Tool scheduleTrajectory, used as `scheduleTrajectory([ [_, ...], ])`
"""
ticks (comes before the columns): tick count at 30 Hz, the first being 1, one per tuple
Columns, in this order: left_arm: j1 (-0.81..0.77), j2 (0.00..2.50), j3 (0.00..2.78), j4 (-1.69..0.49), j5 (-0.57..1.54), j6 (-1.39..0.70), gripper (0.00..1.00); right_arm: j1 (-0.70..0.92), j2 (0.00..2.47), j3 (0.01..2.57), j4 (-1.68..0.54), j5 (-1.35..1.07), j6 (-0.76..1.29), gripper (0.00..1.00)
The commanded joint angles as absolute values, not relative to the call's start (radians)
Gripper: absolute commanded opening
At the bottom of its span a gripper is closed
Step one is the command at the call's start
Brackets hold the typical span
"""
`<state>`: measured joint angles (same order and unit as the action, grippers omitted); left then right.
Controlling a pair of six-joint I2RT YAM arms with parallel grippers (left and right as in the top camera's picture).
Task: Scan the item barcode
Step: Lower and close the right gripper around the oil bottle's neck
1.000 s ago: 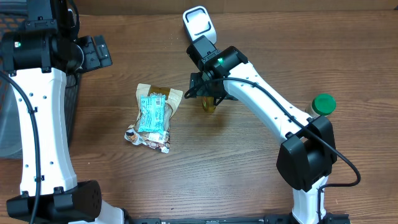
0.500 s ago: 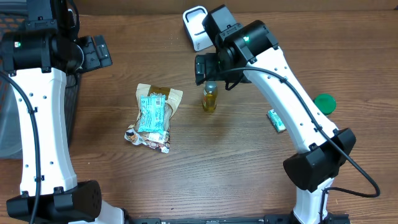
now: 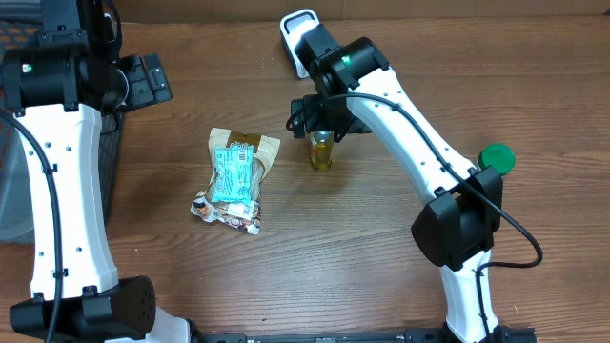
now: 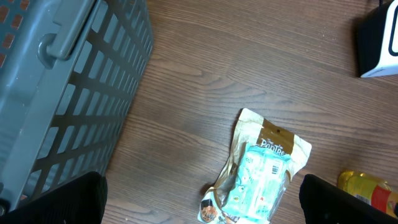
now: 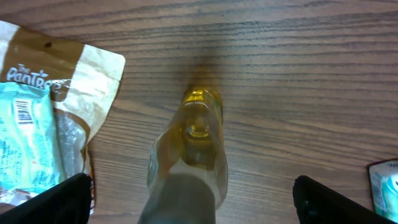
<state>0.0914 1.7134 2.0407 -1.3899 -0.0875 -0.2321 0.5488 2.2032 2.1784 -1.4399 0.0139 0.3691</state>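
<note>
Right gripper (image 3: 321,121) wide open, hanging right over the little yellow bottle (image 3: 321,153), not touching it. Bottle stands upright mid-surface (image 3: 334,250). Snack pouches (image 3: 235,177) to its left, white scanner (image 3: 303,34) beyond it at the far edge. Left gripper (image 3: 145,80) also open, far left by the basket (image 4: 62,81).

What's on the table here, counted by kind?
Pouches: 1, brown pouch
Packets: 2, teal packet on the pouch, small teal packet at the right wrist view's edge
Bottles: 1, yellow bottle
Containers: 1, green-lidded container
Scanners: 1, white scanner
Baskets: 1, grey basket
Total: 7
</note>
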Motion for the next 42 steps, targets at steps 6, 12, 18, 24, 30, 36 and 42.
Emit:
scheduleTrajectory([
  [6,0.078,1.726,2.043,-1.387,-0.092,-0.228,1.00,0.555,2.249,2.167,-1.437,0.024,0.346,0.91],
  [12,0.079,1.726,2.043,-1.387,-0.093,-0.228,1.00,0.562,2.250,2.166,-1.441,0.024,0.346,0.62],
  [18,0.078,1.726,2.043,-1.387,-0.093,-0.228,1.00,0.562,2.251,2.166,-1.454,0.024,0.346,0.48],
  [24,0.078,1.726,2.043,-1.387,-0.093,-0.228,1.00,0.562,2.250,2.167,-1.480,0.024,0.348,0.36],
  [30,0.078,1.726,2.043,-1.387,-0.093,-0.228,1.00,0.562,2.241,2.167,-1.556,0.023,0.396,0.35],
  [36,0.078,1.726,2.043,-1.387,-0.092,-0.228,1.00,0.562,2.215,2.167,-1.570,0.009,0.397,0.38],
  [42,0.078,1.726,2.043,-1.387,-0.093,-0.228,1.00,0.559,2.209,2.167,-1.544,-0.028,0.395,0.40],
])
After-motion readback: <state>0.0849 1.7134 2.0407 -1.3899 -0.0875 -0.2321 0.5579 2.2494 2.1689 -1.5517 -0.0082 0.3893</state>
